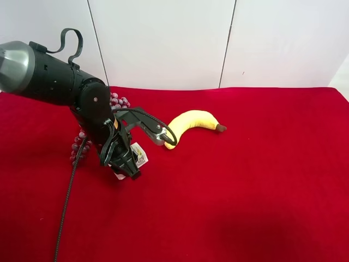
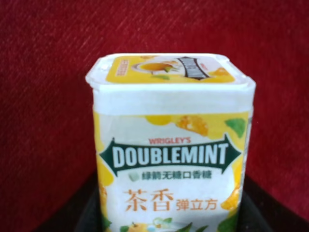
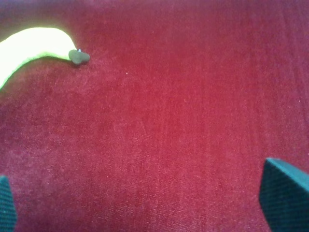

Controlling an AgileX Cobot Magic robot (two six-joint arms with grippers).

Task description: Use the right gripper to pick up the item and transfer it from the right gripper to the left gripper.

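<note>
The item [image 1: 140, 156] is a small white and yellow box printed DOUBLEMINT, with orange-yellow fruit pictures. It fills the left wrist view [image 2: 171, 145]. My left gripper [image 1: 128, 166] is on the black arm with the bracket and silver-grey block at the exterior high view's left. It is shut on the item low over the red cloth, and its dark fingers [image 2: 87, 215] show at both sides of the box. My right gripper [image 3: 145, 205] is open and empty over bare red cloth. Its arm is out of the exterior high view.
A yellow plush banana [image 1: 193, 121] lies just beyond the left gripper and also shows in the right wrist view [image 3: 29, 46]. A purple grape bunch [image 1: 79, 144] lies behind the left arm. A black cable [image 1: 68, 202] hangs to the front edge. White wall panels stand behind the table.
</note>
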